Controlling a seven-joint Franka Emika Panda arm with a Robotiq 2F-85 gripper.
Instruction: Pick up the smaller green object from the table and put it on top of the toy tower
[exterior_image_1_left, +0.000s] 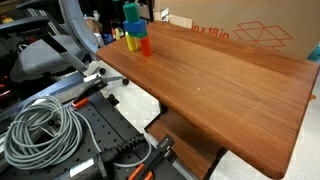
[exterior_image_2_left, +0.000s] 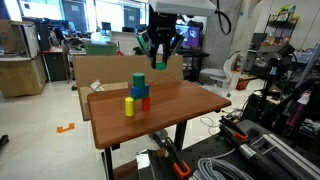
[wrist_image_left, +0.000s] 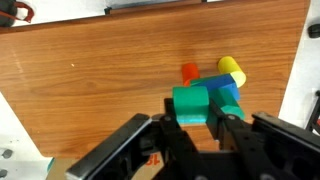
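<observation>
**Small green block held above the stack**

In the wrist view we see the dark fingers (wrist_image_left: 230, 130) drawn in on either side of the smaller green object (wrist_image_left: 190, 103). They stand only as far apart as that block is wide, and it sits between their tips, so the gripper (wrist_image_left: 197, 126) has hold of it. We cannot make out the contact at the pads themselves.

Just beyond the held block, the same view shows a blue piece (wrist_image_left: 229, 95), a yellow piece (wrist_image_left: 232, 69) and a small red-orange piece (wrist_image_left: 189, 72) clustered together. The green block covers part of this cluster.

In an exterior view the gripper (exterior_image_2_left: 160, 58) hangs in the air, pointing down, clear of the toy tower (exterior_image_2_left: 138, 93) and a little to one side of it. The tower stands near the left end of the table (exterior_image_2_left: 185, 105). Its teal-green block (exterior_image_2_left: 138, 80) is on top of the blue one, with the red-orange and yellow pieces at the base. In an exterior view (exterior_image_1_left: 134, 30) the tower shows the same order, and the gripper is out of that picture.

A cardboard box (exterior_image_1_left: 245, 30) stands behind the table, and a coil of grey cable (exterior_image_1_left: 40, 130) lies on a black platform beside it.
</observation>
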